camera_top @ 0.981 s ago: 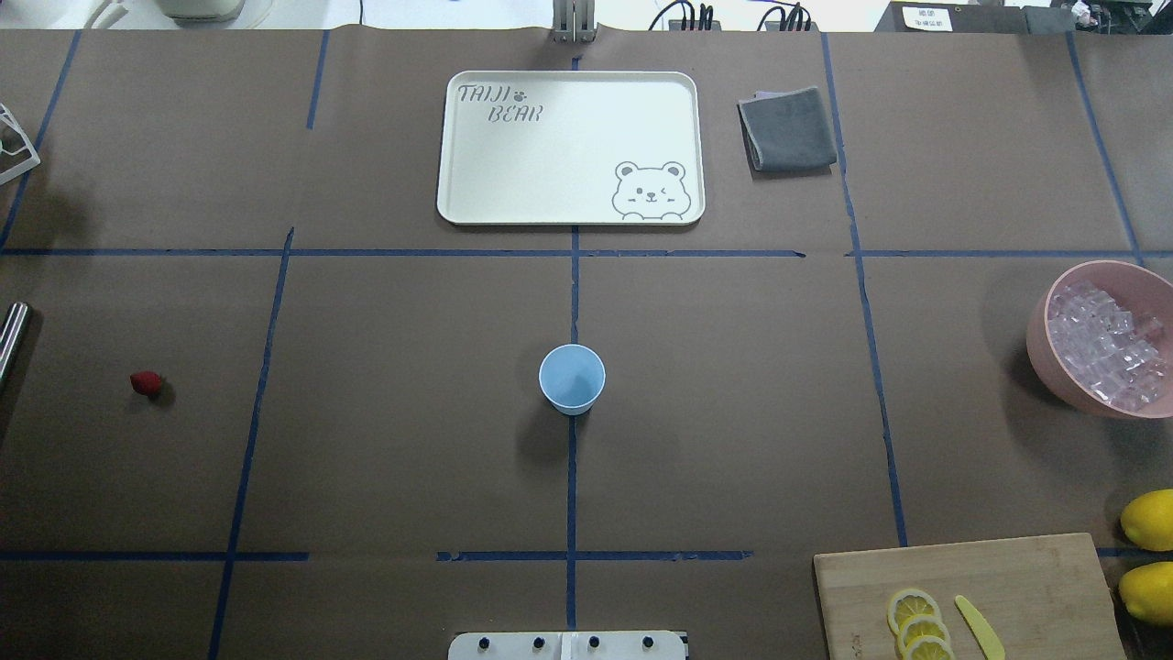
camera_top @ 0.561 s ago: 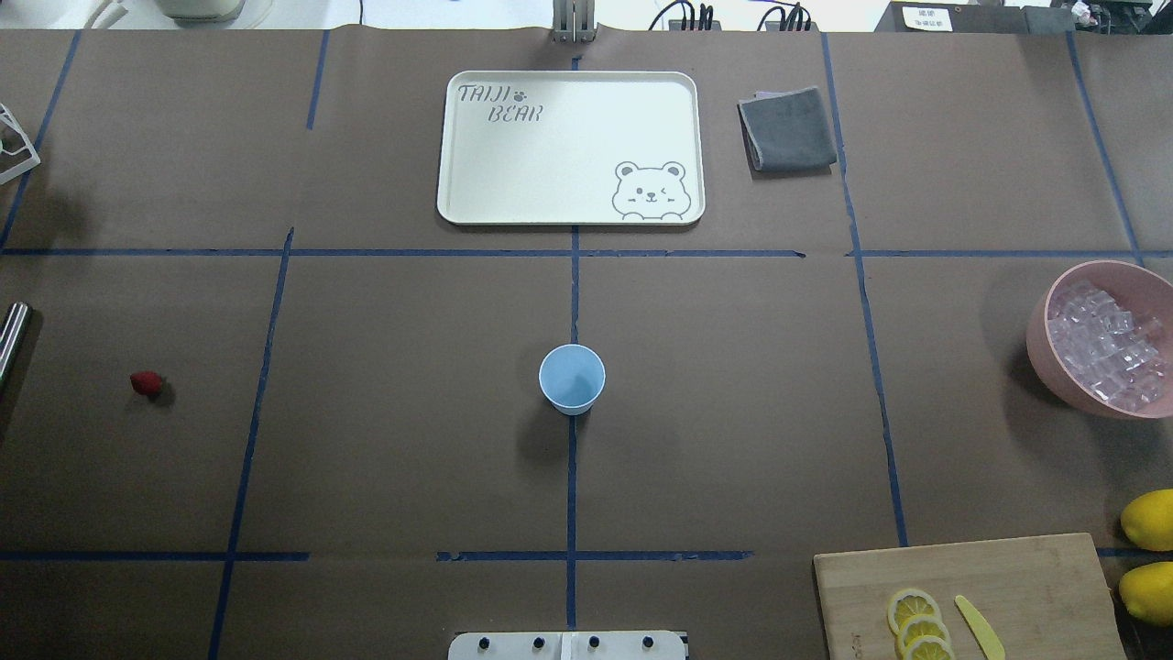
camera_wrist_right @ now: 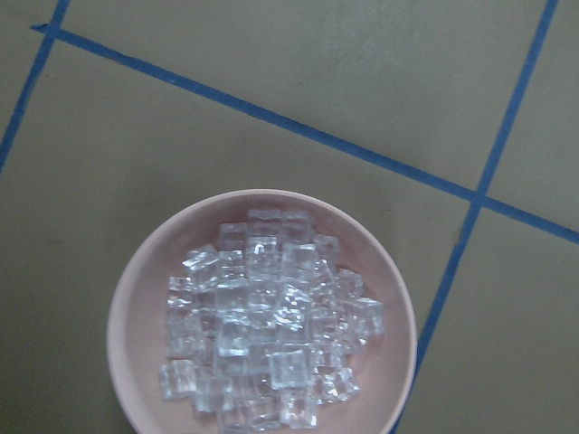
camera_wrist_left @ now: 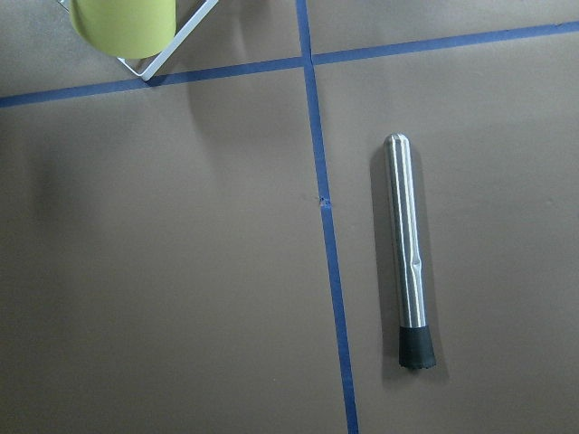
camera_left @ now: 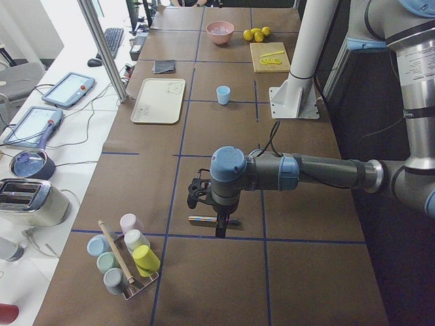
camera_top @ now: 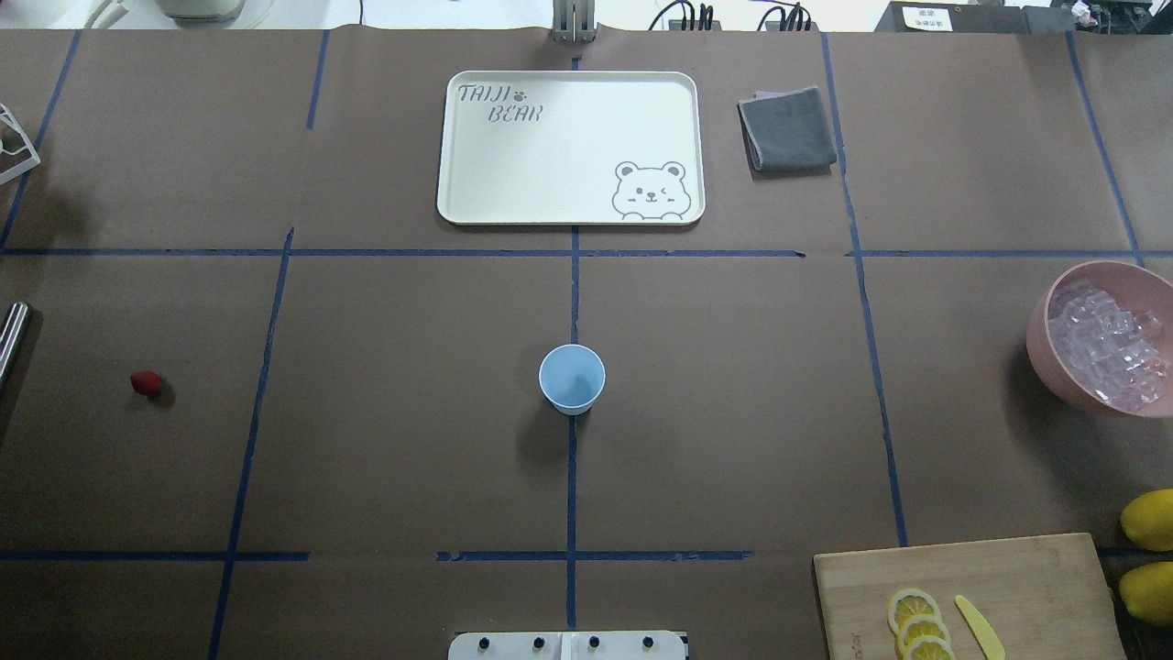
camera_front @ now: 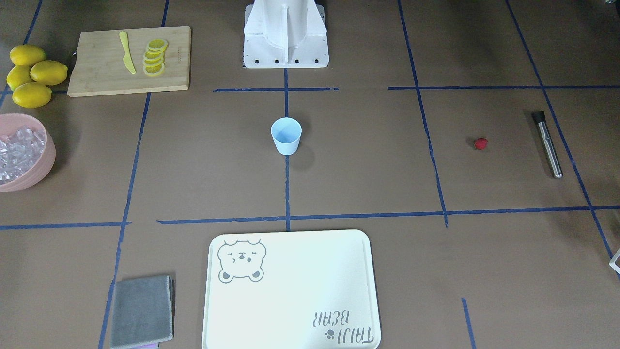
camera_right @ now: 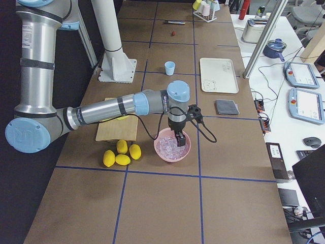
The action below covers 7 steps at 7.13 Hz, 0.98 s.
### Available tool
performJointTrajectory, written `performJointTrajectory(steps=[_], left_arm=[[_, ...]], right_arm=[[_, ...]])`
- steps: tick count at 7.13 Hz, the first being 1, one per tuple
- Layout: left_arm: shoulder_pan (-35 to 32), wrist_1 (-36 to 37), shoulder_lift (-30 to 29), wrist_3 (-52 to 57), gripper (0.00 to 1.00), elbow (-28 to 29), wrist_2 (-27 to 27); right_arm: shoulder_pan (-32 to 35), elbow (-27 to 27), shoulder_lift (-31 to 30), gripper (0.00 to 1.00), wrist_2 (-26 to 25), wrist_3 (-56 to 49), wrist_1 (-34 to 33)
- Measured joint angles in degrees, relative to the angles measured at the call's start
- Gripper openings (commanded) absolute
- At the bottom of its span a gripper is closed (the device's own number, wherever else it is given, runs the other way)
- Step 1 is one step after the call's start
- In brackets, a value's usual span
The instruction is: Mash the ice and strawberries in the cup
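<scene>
The light blue cup (camera_top: 572, 379) stands upright and empty at the table's middle, also in the front view (camera_front: 286, 135). The red strawberry (camera_top: 146, 383) lies far to its left. Clear ice cubes (camera_wrist_right: 267, 325) fill a pink bowl (camera_top: 1040, 348) at the right edge. My left gripper (camera_left: 219, 227) shows only in the exterior left view, hanging over a steel muddler (camera_wrist_left: 405, 244); I cannot tell if it is open. My right gripper (camera_right: 179, 141) shows only in the exterior right view, just above the ice; I cannot tell its state.
A white bear tray (camera_top: 570, 147) and a grey cloth (camera_top: 788, 128) lie at the far side. A wooden board (camera_top: 971, 596) with lemon slices and a yellow knife sits at the near right, lemons (camera_top: 1150, 518) beside it. A rack of cups (camera_left: 126, 261) stands beyond the muddler.
The ice in the pink bowl looks slightly shifted. The cup and the strawberry have not moved.
</scene>
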Motion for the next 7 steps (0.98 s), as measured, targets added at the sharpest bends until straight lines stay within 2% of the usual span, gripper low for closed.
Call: performJointTrajectory(steps=[1, 3, 5, 7], left_arm=[[0.00, 0.00, 0.00, -0.01, 1.00, -0.02, -0.06], [0.06, -0.07, -0.03, -0.01, 1.00, -0.02, -0.10], [0.08, -0.07, -0.03, -0.01, 1.00, -0.08, -0.10], [0.09, -0.05, -0.01, -0.01, 1.00, -0.09, -0.10]], right_arm=[[-3.76, 0.53, -0.55, 0.99, -0.39, 5.19, 2.86], [-9.36, -1.13, -2.55, 0.96, -1.63, 14.22, 13.29], [-11.21, -6.27, -3.01, 0.94, -1.98, 16.66, 22.00], [-12.65, -8.92, -3.01, 0.85, -2.06, 17.43, 25.79]])
